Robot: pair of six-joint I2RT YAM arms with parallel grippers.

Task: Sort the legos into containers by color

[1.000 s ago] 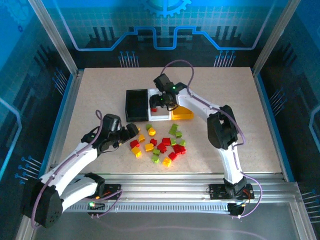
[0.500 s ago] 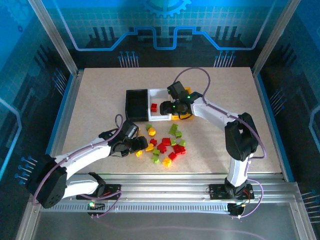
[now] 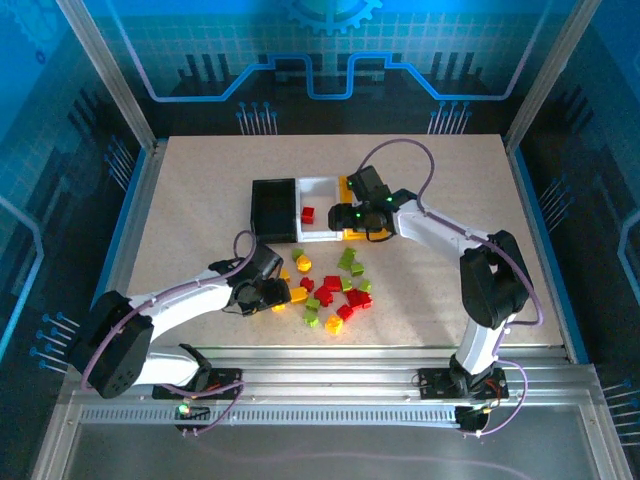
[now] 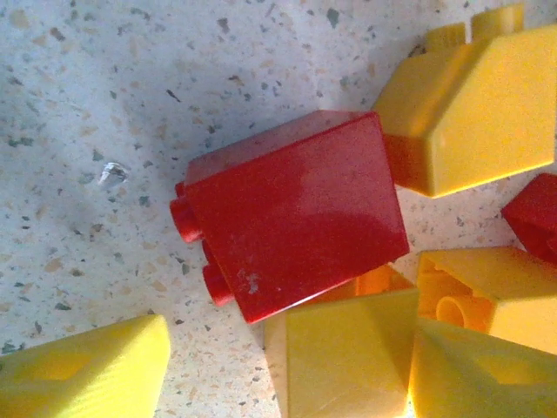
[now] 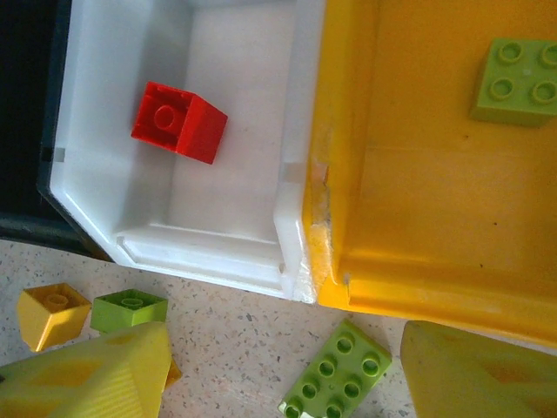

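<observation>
The left pincer (image 3: pixel 283 293) has pushed on from where it was half a second ago and now sits at the left edge of the loose legos (image 3: pixel 335 288) on the worktop (image 3: pixel 200 190). It covers the spot where a red piece lay open to view a second ago. Seen from its wrist, its fingers (image 4: pixel 87 370) stand spread with nothing pinched, low over a red brick (image 4: pixel 291 213) lying on its side. An orange-yellow brick (image 4: pixel 479 104) touches that one's upper right corner. The right pincer (image 5: pixel 285 366) has drifted rightward from above the white bin (image 5: pixel 209 252). It now hangs spread and empty over the near rims, where the white bin meets the yellow bin (image 5: pixel 418 192). A single red cube (image 5: pixel 178 122) lies in the white bin, as it did half a second ago; a second ago it already showed beside the pincer. One lime green brick (image 5: pixel 518 80) lies in the yellow bin. The black bin (image 3: pixel 272 210) stands against the white bin's left side, unmoved. Just in front of the bins on the worktop lie a small yellow brick (image 5: pixel 50 315), a green block (image 5: pixel 129 306) beside it, and a green plate (image 5: pixel 338 376). The rest of the pile lies as it did.
</observation>
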